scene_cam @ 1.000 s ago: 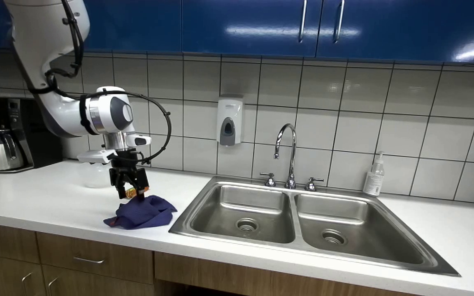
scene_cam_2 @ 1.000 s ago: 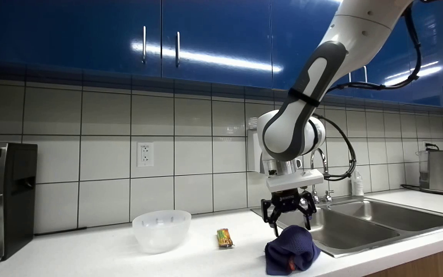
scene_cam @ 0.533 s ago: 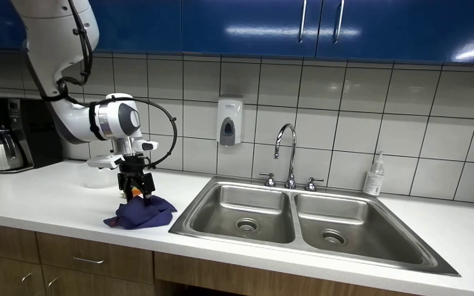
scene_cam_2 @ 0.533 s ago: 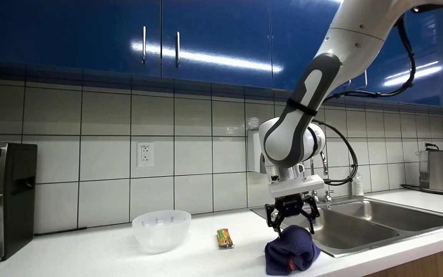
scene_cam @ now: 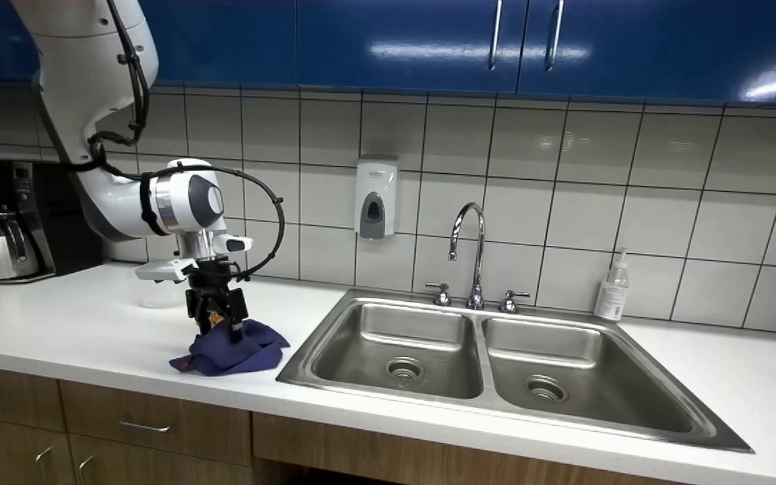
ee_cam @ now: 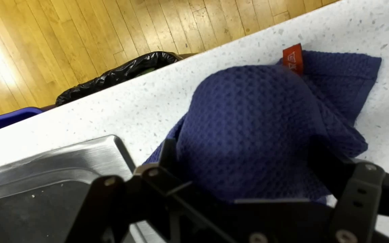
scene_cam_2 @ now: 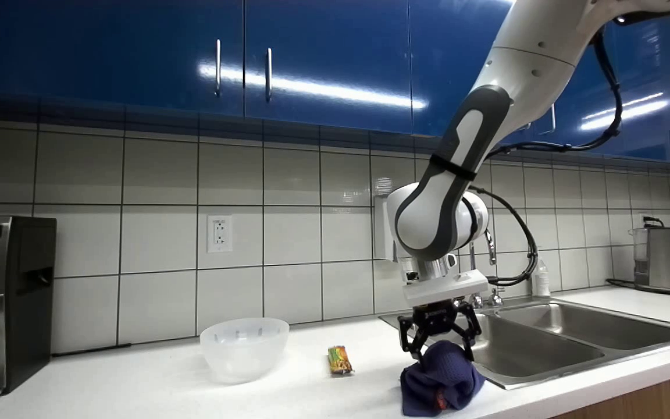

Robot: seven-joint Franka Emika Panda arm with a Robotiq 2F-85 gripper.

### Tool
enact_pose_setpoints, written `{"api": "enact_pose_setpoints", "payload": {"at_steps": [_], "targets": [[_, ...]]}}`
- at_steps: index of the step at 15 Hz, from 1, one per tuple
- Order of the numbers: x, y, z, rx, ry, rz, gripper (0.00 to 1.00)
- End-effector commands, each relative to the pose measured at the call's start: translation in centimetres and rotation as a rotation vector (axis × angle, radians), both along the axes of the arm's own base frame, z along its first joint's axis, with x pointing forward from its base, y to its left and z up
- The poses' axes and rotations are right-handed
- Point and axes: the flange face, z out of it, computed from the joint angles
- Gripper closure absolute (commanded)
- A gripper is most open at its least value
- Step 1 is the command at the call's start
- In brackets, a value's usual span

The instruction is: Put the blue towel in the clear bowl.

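Observation:
The dark blue towel [scene_cam_2: 442, 387] lies bunched in a mound on the counter by the sink corner; it also shows in an exterior view [scene_cam: 236, 353] and fills the middle of the wrist view [ee_cam: 248, 108], with a red tag at one edge. My gripper [scene_cam_2: 445, 359] points down over the towel with fingers apart, one on each side of its raised top. The wrist view shows the open fingers [ee_cam: 243, 148] flanking the mound; the tips' contact with it is unclear. The clear bowl [scene_cam_2: 245, 355] stands upright on the counter, faint in an exterior view [scene_cam: 152, 293], out of the wrist view.
A small snack packet [scene_cam_2: 339, 359] lies between bowl and towel. The steel double sink [scene_cam: 482, 384] with faucet is beside the towel. A coffee maker [scene_cam_2: 6, 302] stands past the bowl. The counter's front edge [ee_cam: 214, 50] is near the towel, a bin [ee_cam: 120, 74] below.
My gripper has come down, with a slight sideways shift, so its open fingers are now beside the top of the towel. The towel, bowl and packet have not moved.

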Motion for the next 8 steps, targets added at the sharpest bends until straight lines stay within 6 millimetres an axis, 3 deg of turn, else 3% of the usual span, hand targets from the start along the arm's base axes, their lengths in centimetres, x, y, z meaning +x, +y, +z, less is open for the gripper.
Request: {"api": "enact_pose_setpoints", "payload": {"at_steps": [1, 8], "targets": [[0.21, 0.66, -0.14, -0.033, 0.001, 0.014, 0.00], [0.65, 0.18, -0.12, -0.082, -0.009, 0.049, 0.00]]}}
